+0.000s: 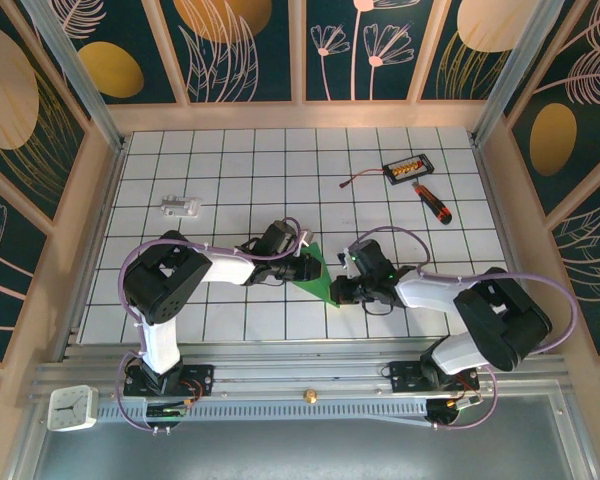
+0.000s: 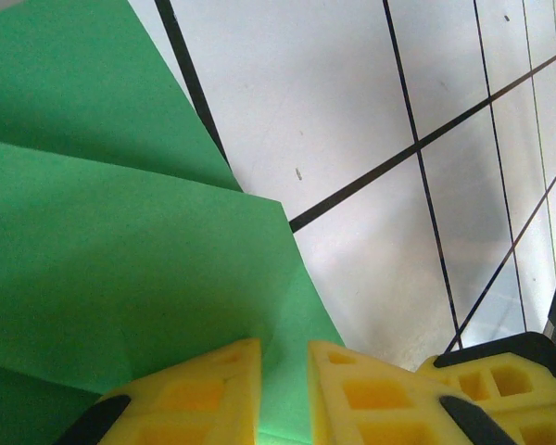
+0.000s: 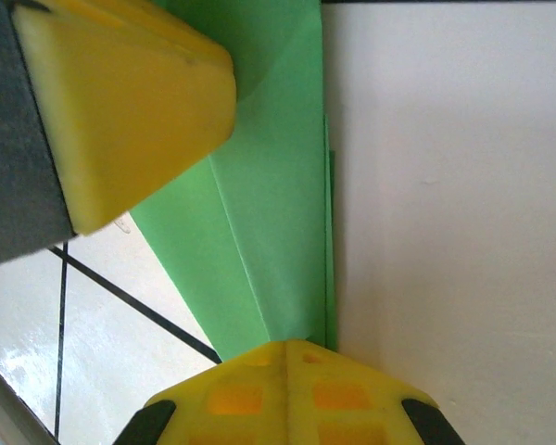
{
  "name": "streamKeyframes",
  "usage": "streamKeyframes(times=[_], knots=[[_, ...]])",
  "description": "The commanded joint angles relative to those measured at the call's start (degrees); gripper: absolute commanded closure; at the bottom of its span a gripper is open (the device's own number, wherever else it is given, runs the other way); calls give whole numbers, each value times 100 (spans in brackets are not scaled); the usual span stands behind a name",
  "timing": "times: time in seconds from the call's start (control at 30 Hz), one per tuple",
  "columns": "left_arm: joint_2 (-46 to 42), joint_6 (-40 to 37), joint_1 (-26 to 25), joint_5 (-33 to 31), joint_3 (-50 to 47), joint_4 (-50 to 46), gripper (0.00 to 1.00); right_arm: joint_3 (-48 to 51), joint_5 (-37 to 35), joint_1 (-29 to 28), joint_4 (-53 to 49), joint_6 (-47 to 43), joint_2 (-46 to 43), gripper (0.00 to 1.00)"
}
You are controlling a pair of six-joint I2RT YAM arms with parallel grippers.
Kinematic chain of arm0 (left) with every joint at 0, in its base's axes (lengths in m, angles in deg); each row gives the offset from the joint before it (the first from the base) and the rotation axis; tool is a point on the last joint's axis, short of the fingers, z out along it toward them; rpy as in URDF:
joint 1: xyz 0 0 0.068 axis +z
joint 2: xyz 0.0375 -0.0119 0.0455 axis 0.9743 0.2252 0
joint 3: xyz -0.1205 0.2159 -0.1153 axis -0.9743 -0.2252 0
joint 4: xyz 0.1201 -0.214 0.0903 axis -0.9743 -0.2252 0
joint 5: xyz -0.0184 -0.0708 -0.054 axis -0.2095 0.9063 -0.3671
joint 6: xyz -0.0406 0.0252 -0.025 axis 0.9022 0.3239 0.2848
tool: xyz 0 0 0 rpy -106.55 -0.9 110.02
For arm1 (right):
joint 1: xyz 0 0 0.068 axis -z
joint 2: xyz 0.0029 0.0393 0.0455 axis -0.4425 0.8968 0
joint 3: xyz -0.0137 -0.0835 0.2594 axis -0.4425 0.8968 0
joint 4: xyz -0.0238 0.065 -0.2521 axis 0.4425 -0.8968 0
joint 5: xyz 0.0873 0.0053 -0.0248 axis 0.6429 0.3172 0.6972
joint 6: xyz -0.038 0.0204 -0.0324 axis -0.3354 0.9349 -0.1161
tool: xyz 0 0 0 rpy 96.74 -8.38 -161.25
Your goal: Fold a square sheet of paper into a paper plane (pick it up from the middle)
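Top view: both my arms bend inward over the white tabletop w/ black grid lines and meet near mid-front. The thin bright-green sheet of paper, creased to a pointed wedge, lies btwn them. My left gripper is at the wedge's upper part and my right gripper at its lower tip. Well apart, at the far right, is a small black box w/ orange parts. A black-and-orange screwdriver lies near it on the near side. At the far left is a small pale-grey piece.

Left wrist: my left gripper has its yellow fingertips a narrow gap apart, and green shows through the gap. The tips are down over the sheet. Two layers are visible, w/ a fold edge running across. The sheet's right edge slants over white tile. Can't tell if any paper is pinched.

Right wrist: my right gripper has its yellow tips pressed together, only a seam btwn them. The sheet narrows down to that seam, w/ a long crease along it and a doubled edge on the right side. Can't tell if the tip is nipped or just touching. A yellow fingertip of the left gripper hangs at upper left, over the sheet's wider end.
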Motion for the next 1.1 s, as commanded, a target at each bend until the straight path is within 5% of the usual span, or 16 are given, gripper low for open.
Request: streamKeyframes(times=[0.0, 0.47, 1.07], knots=[[249, -170, 45, -275, -39, -497, 79, 326, -180, 34, -683, 73, -114, 99], [263, -168, 52, -267, -21, -491, 78, 86, 135, 73, -767, 214, -980, 100], [259, -149, 45, -240, -5, -500, 79, -720, 709, 158, 447, -127, 952, 100]])
